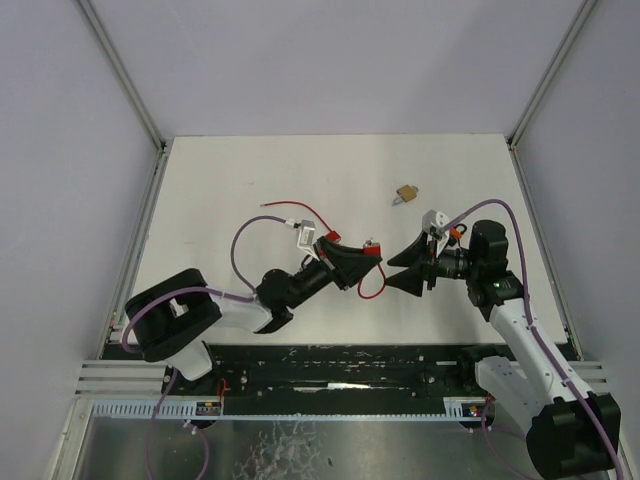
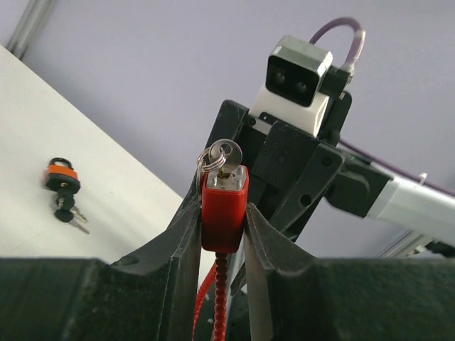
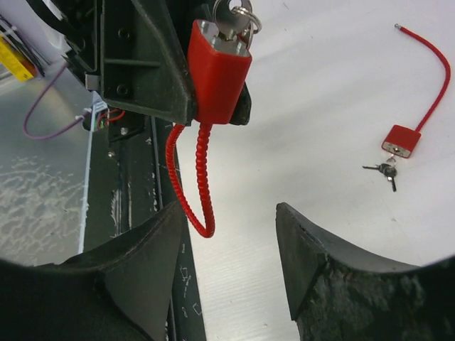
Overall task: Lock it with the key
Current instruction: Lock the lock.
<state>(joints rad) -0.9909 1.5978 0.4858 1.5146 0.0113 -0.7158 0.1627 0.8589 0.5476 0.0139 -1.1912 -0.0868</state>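
Observation:
My left gripper (image 1: 352, 262) is shut on a red cable padlock (image 2: 224, 209) and holds it up off the table. A silver key (image 2: 226, 158) on a ring sits in the keyhole at the lock's top. The lock's ribbed red cable (image 3: 201, 177) hangs down in a loop. In the right wrist view the lock (image 3: 219, 69) is up and to the left, with the key (image 3: 233, 18) at its top. My right gripper (image 3: 229, 213) is open and empty, facing the lock from the right (image 1: 408, 270), a short way from it. The cable loop hangs close to its left finger.
A second red cable lock (image 3: 400, 138) with keys (image 3: 384, 169) lies on the white table (image 1: 250, 170), its cable (image 1: 290, 208) running left. A small orange padlock (image 2: 60, 174) with keys lies farther back (image 1: 405, 193). Grey walls enclose the table.

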